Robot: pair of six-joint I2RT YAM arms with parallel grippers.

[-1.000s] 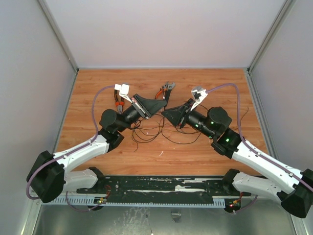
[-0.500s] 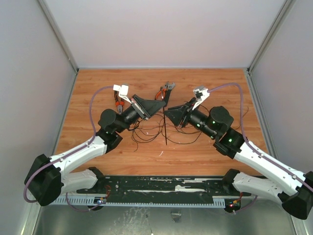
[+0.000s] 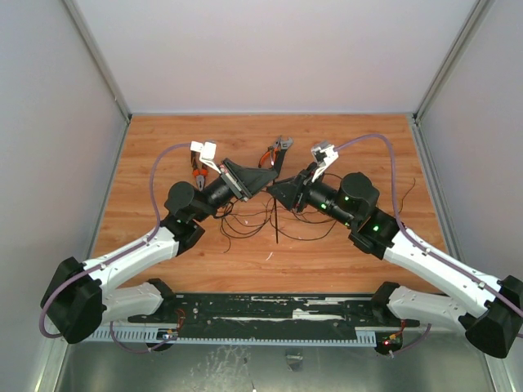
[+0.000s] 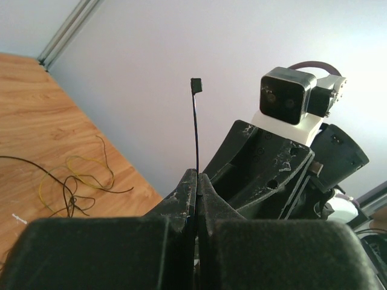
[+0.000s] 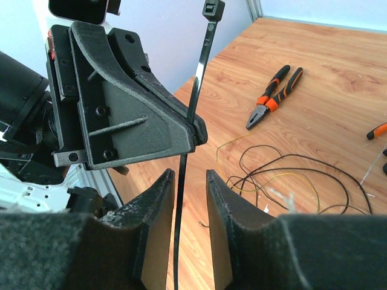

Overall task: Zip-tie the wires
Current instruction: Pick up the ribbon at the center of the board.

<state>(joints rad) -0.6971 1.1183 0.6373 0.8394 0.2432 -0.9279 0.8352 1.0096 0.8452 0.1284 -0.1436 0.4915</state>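
The zip tie (image 5: pixel 199 66) stands nearly upright in the air over the middle of the table (image 3: pixel 163 139), somewhat nearer the far edge than the near one. The left gripper (image 4: pixel 198 175) has it pinched: its two fingers are pressed together with the strip clamped between their tips. From there the strip rises to its small square head at the top, and the longer tail hangs down below the clamp.

The right gripper (image 5: pixel 190 175) faces the left one from the right, tip almost to tip. Its fingers (image 5: pixel 158 211) are parted by a narrow gap, and the tail of the strip runs down through that gap, close to one finger. I cannot tell whether it touches that finger. The fingers have not closed on it.

From above, the tail of the zip tie (image 3: pixel 276 220) shows as a thin dark line pointing toward the near edge, just below where the left gripper (image 3: pixel 274 173) and the right gripper (image 3: pixel 274 189) meet.

The wires (image 3: pixel 249 216) lie loose on the wood under and around both grippers, in tangled loops spreading toward the right edge, touched by neither gripper. A pair of orange-handled pliers (image 3: pixel 276 152) lies beyond them, near the middle of the far edge.
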